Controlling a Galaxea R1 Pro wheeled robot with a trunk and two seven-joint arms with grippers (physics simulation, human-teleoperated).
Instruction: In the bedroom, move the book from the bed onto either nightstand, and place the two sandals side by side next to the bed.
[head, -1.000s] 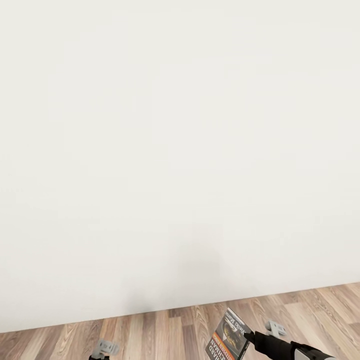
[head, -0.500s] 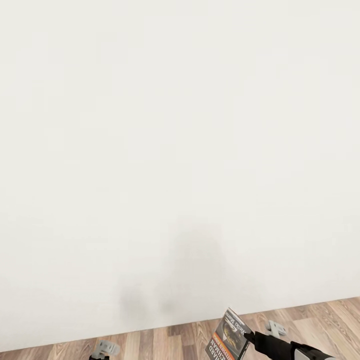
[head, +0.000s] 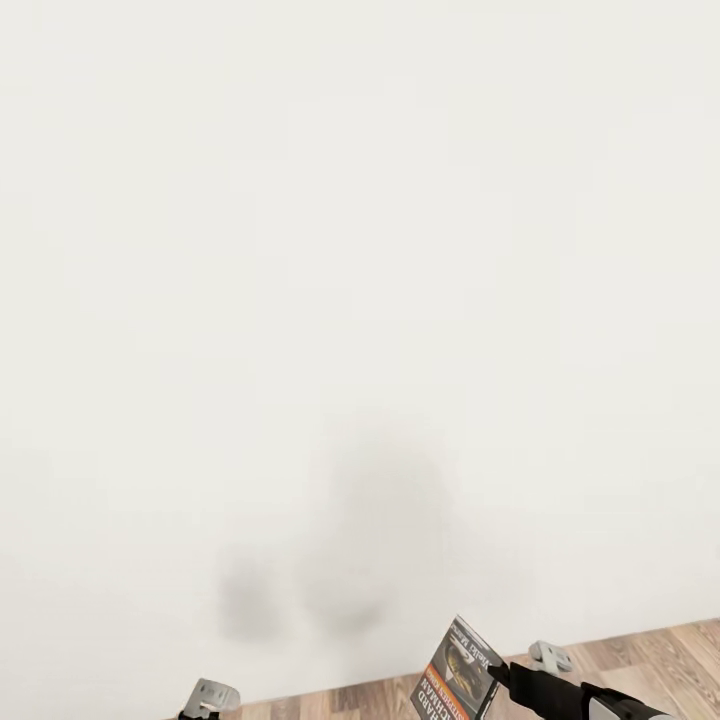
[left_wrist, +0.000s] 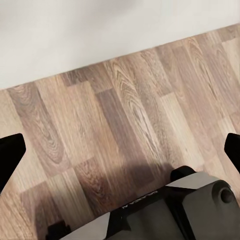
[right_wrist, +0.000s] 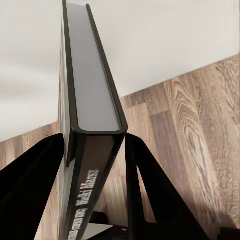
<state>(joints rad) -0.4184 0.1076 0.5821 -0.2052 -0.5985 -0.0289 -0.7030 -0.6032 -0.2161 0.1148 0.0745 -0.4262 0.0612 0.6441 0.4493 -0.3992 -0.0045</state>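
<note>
One book in our grip: the right hand is clamped on it, a black finger pressing each cover, spine toward the wrist camera, held upright and slightly tilted above the wood-plank floor. Our left hand hangs spread wide over the planks, holding nothing. Ahead, the white wall carries soft grey shadows.
</note>
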